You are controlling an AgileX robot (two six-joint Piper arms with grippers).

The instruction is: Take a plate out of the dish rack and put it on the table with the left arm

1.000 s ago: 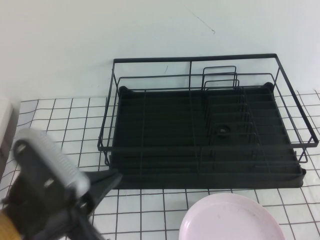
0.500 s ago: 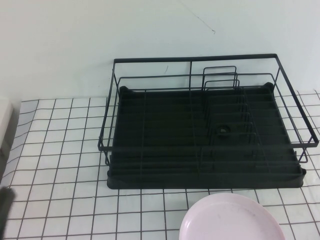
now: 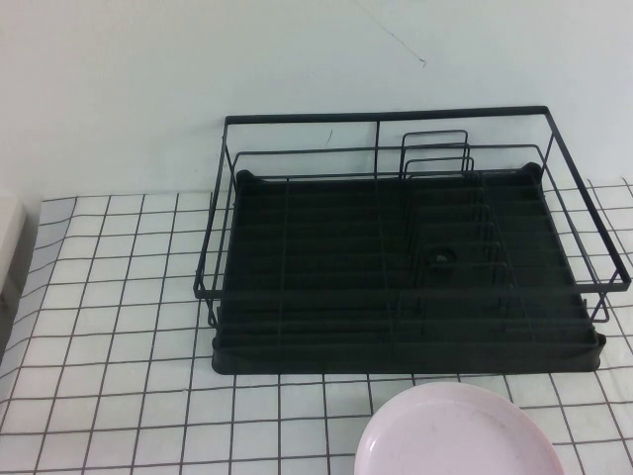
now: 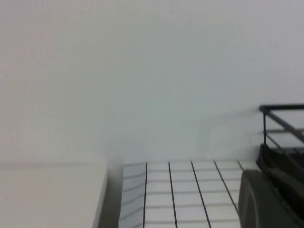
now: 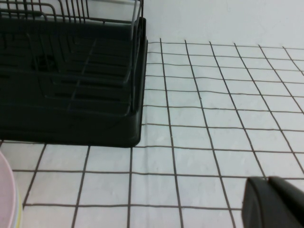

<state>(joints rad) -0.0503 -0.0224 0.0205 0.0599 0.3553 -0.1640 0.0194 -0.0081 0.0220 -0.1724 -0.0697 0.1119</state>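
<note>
A: The dish rack [image 3: 396,247] reads as thin black wire, painted metal with a dull sheen, over a matt black plastic-looking tray.

B: And the plate [image 3: 460,435] lies there pale pink, smooth and matt, with no glare off it.

A: The table [image 3: 119,297] looks like a white sheet printed with black lines, faintly wrinkled.

B: The wall [image 3: 198,59] behind is plain, flat white.
</note>
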